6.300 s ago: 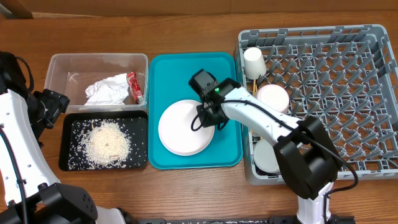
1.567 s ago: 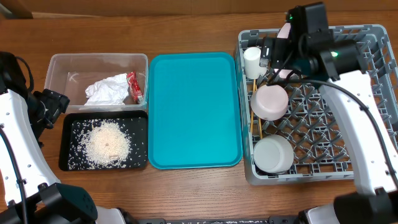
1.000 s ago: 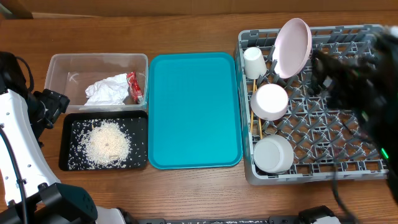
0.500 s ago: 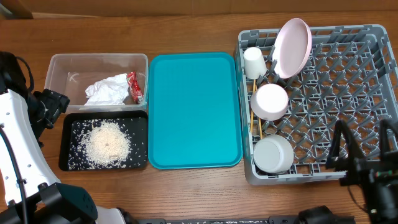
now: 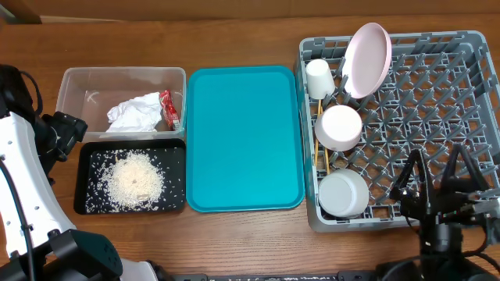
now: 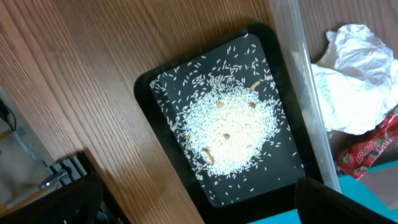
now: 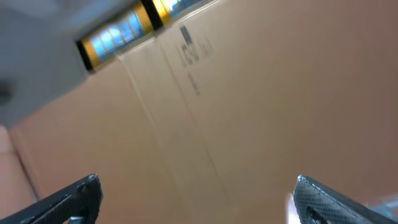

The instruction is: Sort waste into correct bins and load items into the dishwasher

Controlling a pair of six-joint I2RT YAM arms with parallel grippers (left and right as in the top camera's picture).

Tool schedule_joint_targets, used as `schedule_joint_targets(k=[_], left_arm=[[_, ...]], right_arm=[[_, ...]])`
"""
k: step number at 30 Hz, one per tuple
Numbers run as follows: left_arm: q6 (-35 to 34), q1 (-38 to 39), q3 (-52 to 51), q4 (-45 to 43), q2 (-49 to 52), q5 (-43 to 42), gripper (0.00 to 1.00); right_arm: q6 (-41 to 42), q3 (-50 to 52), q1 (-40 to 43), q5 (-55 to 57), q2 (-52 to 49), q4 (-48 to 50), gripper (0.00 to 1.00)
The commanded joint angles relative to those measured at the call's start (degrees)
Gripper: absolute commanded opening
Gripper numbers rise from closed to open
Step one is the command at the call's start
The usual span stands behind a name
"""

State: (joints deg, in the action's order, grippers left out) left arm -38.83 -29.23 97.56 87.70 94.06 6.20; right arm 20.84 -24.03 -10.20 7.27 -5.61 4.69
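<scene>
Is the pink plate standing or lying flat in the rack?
Standing on edge: plate leans among rack pegs beside the cup.

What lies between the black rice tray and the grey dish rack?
Only the teal serving tray, with nothing on it, as the overhead view shows.

Open teal tray (image 5: pixel 244 140) mid-table; rack (image 5: pixel 437 94) crowded along its left column, right pegs seemingly free.

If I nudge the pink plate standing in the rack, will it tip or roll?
The pink plate leans on edge between the rack pegs, so a nudge likely tips it rather than rolls it. It looks smooth and rigid, probably slippery to grip.
</scene>
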Motion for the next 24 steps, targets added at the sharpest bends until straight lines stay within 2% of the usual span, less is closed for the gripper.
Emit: schedule_joint_targets(k=[1,4,19,24], left_arm=[[-0.59,0.39,1.29,0.04,-0.68,0.17,1.00],[-0.59,0.39,1.29,0.07,-0.68,0.17,1.00],[-0.59,0.39,1.29,0.04,-0.68,0.17,1.00],[-0.59,0.39,1.29,0.04,-0.68,0.15,1.00]], right_arm=[[0.85,5.27,0.20,-0.94,2.23,7.34,1.00],[0.70,9.25,0.22,-0.90,4.37,11.50,1.00],[0.83,23.43,0.28,-0.92,5.44,11.10,1.00],[0.39,23.58,0.31,-0.96,5.44,4.87,1.00]])
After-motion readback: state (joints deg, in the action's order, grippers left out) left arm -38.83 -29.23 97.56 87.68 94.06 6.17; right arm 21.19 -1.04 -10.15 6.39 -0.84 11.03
